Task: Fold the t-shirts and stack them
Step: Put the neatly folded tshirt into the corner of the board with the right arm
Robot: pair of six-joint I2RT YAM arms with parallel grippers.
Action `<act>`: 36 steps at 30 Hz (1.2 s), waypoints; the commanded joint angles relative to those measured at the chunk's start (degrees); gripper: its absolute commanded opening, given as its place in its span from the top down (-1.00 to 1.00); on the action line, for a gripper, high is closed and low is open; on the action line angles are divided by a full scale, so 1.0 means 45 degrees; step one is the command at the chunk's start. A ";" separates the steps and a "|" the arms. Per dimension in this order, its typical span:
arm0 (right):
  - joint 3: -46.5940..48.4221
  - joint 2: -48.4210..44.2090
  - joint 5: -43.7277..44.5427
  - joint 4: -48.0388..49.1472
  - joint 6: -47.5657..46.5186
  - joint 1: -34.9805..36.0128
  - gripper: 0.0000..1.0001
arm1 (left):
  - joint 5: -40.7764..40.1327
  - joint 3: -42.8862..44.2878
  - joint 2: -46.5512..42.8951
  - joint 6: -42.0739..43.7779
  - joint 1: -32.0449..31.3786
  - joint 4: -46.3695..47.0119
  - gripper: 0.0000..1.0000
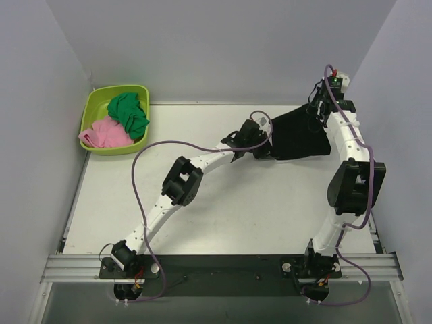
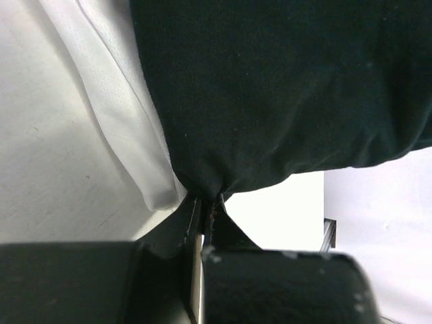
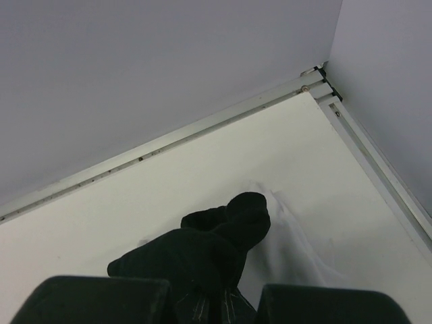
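- Now the left pincer [image 2: 204,202] is clamped on a corner of the black shirt [image 2: 283,88], which stretches ahead of it.
- The right pincer [image 3: 214,307] grips another bunched edge.
- The white shirt [image 2: 125,115] lies below them on the tabletop [image 2: 40,169].

Left wrist view: black t-shirt [image 2: 283,88] cut off by top and right edges. white t-shirt [image 2: 128,121] cut off at top, remainder hidden behind black cloth. Tips of left gripper [image 2: 202,202] buried in pinched black fold; whether white hem also caught, cannot tell.

Right wrist view: fingers of right gripper [image 3: 216,307] cut off by bottom edge, tips hidden under bunched black cloth.

Top view: right arm [image 1: 347,142] covers black shirt's right edge. In lime-green tub [image 1: 91,111], pink cloth [image 1: 104,135] and green cloth [image 1: 128,113] crumpled, garment type unclear.
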 commanded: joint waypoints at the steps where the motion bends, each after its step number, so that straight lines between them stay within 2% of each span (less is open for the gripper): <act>1: -0.0117 0.0326 0.0985 0.1184 -0.0257 0.0062 1.00 | 0.0362 0.0052 -0.0221 0.0162 0.0155 0.0964 0.70; 2: -0.0136 0.0425 0.1064 0.1223 -0.0277 0.0081 1.00 | 0.0362 -0.0260 -0.0338 0.0163 0.0175 0.1410 0.41; 3: -0.0117 0.0542 0.1123 0.1243 -0.0297 0.0081 1.00 | 0.0381 -0.0940 -0.0610 0.0143 0.0194 0.1511 -0.01; 6: -0.0019 0.0972 0.1240 0.1281 -0.0336 0.0081 1.00 | 0.0420 -0.1977 -0.1119 0.0202 0.0175 0.2585 -0.48; 9: 0.0058 0.1420 0.1357 0.1438 -0.0336 0.0043 1.00 | 0.0499 -0.3496 -0.1859 0.0163 0.0253 0.3345 -0.60; 15: 0.0799 0.2357 0.1396 0.1341 -0.0550 0.0062 1.00 | 0.0752 -0.6548 -0.3578 -0.0325 0.0312 0.5533 -0.62; 19: 0.1367 0.2905 0.1630 0.1048 -0.0648 0.0043 1.00 | 0.0811 -0.9297 -0.4732 -0.0579 0.0370 0.7287 -0.63; 22: 0.1737 0.3315 0.1787 0.0931 -0.0707 0.0042 0.98 | 0.1025 -1.0338 -0.5397 -0.0833 0.0370 0.8187 -0.63; 24: 0.1894 0.3491 0.2040 0.0911 -0.0707 0.0023 0.71 | 0.1026 -1.1218 -0.5807 -0.0873 0.0390 0.8522 -0.63; 25: 0.2030 0.3550 0.2119 0.0930 -0.0726 0.0023 0.13 | 0.1026 -1.1413 -0.5924 -0.0853 0.0448 0.8678 -0.64; 28: 0.2187 0.3648 0.2431 0.0950 -0.0804 0.0062 -0.88 | 0.1026 -1.2155 -0.6315 -0.0775 0.0507 0.8913 -0.64; 30: 0.2169 0.3532 0.2626 0.1203 -0.0980 0.0062 -0.99 | 0.0909 -1.2739 -0.6705 -0.0620 0.0624 0.8973 -0.65; 36: 0.0688 0.2265 0.4107 0.2939 -0.2030 0.0645 -1.00 | 0.0967 -1.3562 -0.7214 -0.0502 0.0975 0.9207 -0.66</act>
